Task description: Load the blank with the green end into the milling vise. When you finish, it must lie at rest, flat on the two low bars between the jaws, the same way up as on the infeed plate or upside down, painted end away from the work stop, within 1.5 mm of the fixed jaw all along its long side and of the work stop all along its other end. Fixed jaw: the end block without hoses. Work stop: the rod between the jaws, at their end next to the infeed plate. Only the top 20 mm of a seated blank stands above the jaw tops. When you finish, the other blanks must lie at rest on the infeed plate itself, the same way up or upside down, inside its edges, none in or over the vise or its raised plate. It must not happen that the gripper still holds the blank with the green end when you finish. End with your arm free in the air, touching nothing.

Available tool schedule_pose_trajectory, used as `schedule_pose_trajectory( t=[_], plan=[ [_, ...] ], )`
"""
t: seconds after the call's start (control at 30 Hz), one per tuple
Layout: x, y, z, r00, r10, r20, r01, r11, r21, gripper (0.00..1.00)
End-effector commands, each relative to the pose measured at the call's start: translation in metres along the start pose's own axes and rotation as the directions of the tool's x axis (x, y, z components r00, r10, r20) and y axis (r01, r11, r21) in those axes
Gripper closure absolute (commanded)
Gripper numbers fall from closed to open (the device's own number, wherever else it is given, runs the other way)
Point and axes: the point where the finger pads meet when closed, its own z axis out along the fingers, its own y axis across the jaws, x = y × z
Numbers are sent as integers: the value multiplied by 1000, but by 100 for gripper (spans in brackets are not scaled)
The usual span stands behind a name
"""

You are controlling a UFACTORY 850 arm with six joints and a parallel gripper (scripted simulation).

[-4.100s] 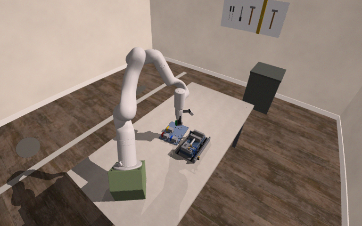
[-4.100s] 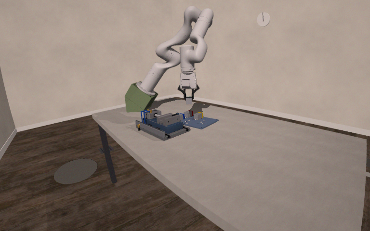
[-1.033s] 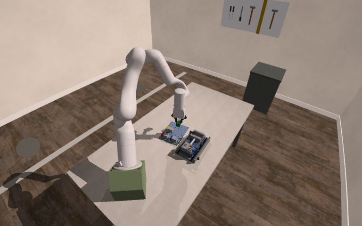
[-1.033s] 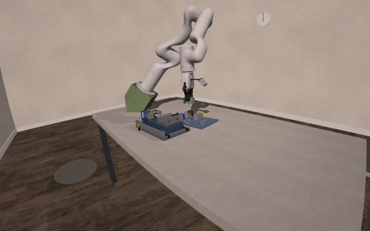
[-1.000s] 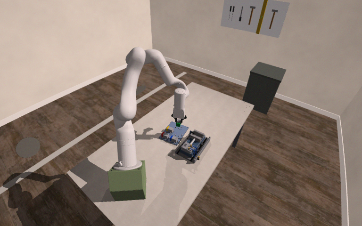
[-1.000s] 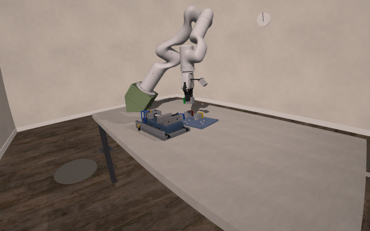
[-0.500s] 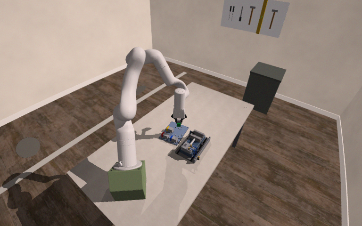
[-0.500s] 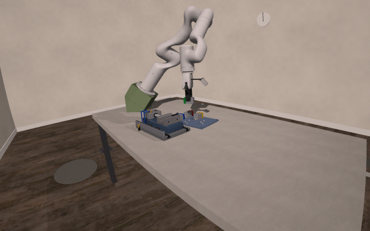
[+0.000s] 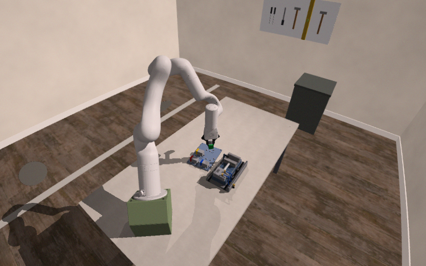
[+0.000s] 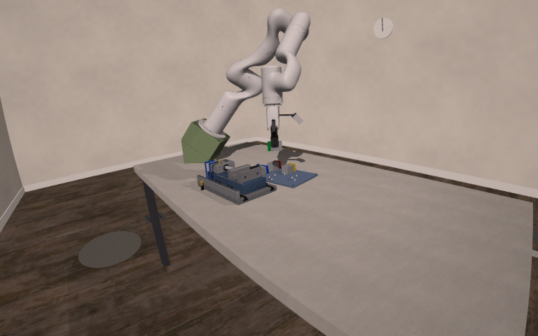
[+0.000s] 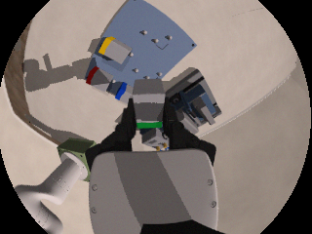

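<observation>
- The green blank (image 10: 273,145) is clamped in the gripper (image 10: 273,139), whose fingers are closed partway on its long sides; it is held in the air above the infeed plate (image 10: 300,177), clear of everything below.
- In the exterior view the blank is seen lying level, its green end turned toward the vise (image 10: 237,178) side and its grey end away from it; in the wrist view (image 11: 148,115) the green band is seen nearer the camera and the grey length runs out toward the plate (image 11: 171,34).
- Three other blanks are left on the plate near its edge facing the arm's base: a yellow-ended one (image 11: 112,49), a red-ended one (image 11: 99,78) and a blue-ended one (image 11: 119,90). The rest of the plate, dotted with small pins, is bare.
- The vise (image 9: 226,171) is set just beside the plate, on a raised plate, toward the table's long edge away from the arm's base; an open gap is seen between its jaws.
- The table (image 10: 356,245) is pale grey; both fixtures are grouped near its middle in the top view, with wide bare surface toward its far end.
- The arm's green base (image 9: 150,211) is mounted at one table end.
- The room is given a dark plank floor, beige walls, a dark cabinet (image 9: 310,101) and a tool poster (image 9: 299,19).
</observation>
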Motion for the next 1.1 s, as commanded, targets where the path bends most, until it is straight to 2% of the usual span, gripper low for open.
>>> schedule_pose_trajectory(
  t=[0.0,0.37,0.6,0.93,1.07],
  plan=[
    [0,1,-1,1000,-1,-1,1,1000,-2,100],
    [0,1,-1,973,-229,-1,229,973,-2,100],
    [0,1,-1,973,-229,-1,229,973,-2,100],
    [0,1,-1,896,-445,0,445,896,-2,100],
    [0,1,-1,896,-445,0,445,896,-2,100]
  ],
)
